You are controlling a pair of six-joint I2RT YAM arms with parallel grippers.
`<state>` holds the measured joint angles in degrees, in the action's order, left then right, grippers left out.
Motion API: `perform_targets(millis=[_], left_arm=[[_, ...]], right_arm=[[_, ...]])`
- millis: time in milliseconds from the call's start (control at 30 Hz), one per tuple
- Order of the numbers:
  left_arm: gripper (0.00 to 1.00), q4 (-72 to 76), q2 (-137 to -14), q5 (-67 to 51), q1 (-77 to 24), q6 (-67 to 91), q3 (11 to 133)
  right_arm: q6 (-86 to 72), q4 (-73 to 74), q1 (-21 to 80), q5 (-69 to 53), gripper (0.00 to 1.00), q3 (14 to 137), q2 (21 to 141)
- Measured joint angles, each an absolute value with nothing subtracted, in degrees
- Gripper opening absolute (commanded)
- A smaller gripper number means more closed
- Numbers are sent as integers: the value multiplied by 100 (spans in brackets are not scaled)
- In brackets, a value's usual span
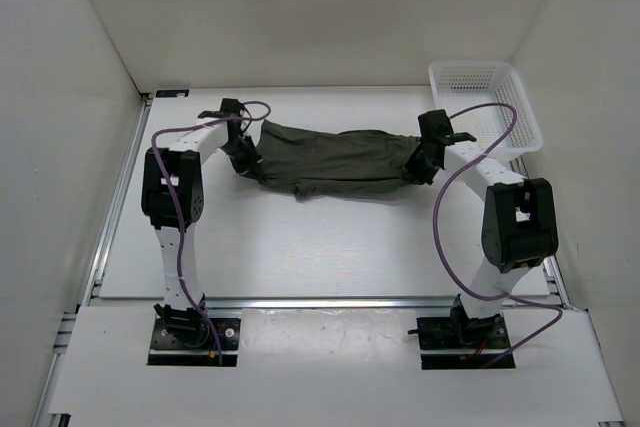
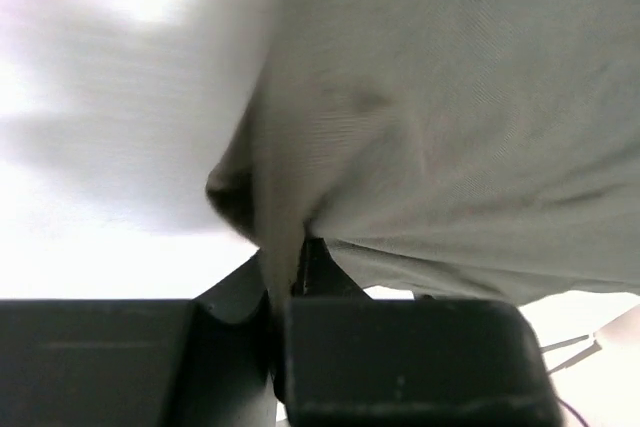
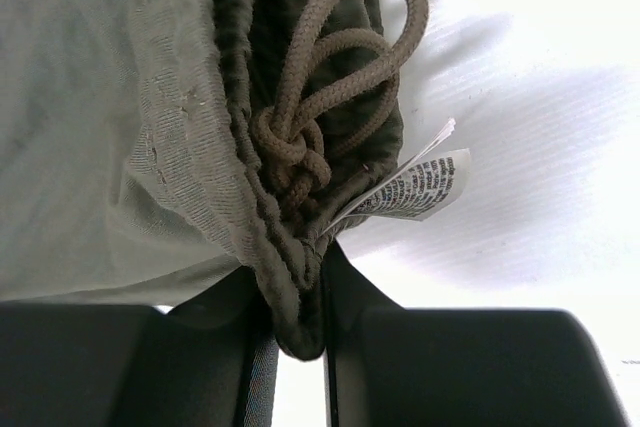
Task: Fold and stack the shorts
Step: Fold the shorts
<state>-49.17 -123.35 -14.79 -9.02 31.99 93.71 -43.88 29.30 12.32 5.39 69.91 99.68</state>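
The dark olive-green shorts (image 1: 335, 159) hang stretched between my two grippers over the far middle of the table. My left gripper (image 1: 246, 161) is shut on the shorts' left end; in the left wrist view the fabric (image 2: 450, 107) is pinched between the fingers (image 2: 235, 292). My right gripper (image 1: 422, 161) is shut on the waistband end. In the right wrist view the ribbed waistband (image 3: 285, 277) sits between the fingers, with the knotted drawstring (image 3: 310, 117) and the small white tag (image 3: 415, 187) just above them.
A white mesh basket (image 1: 484, 105) stands at the back right, just behind the right arm. White walls close in the table on the left, back and right. Purple cables loop off both arms.
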Motion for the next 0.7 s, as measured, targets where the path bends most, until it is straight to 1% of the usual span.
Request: perform_targets(millis=[100,200,300,467,500,533,567,600,633,667,700], left_arm=[[10,-4965,-12014,-1398,-746,3188,9327],[10,-4954,-11419,-1385,-604,3148,9061],[10,-4899,-10597,-1347,-504,3111,8390],[10,-4899,-9590,-1278,-451,3098,6707],[21,-4943,-9500,-1262,-471,3109,6407],[36,-4967,-9419,-1240,-499,3111,6095],[55,-4987,-9343,-1225,-530,3131,5806],[74,-5065,-9275,-1210,-554,3124,5586],[93,-5162,-9227,-1192,-567,3140,5452],[100,-5251,-9188,-1190,-574,3138,5402],[100,-5317,-9133,-1177,-574,3162,5406]], right_arm=[[-4244,3015,1278,537,0,7011,9863],[-4125,3026,1319,491,0,7008,9655],[-4071,2895,1382,427,0,6775,9279],[-4178,2853,1772,338,1,5448,8407],[-4233,2873,1885,322,6,5151,8265],[-4300,2888,1999,318,14,4880,8134],[-4386,2943,2158,322,39,4617,7996],[-4495,3015,2316,333,52,4383,7861],[-4593,3109,2456,357,62,4195,7730],[-4674,3251,2591,388,72,4062,7612],[-4748,3398,2683,421,75,3981,7498]])
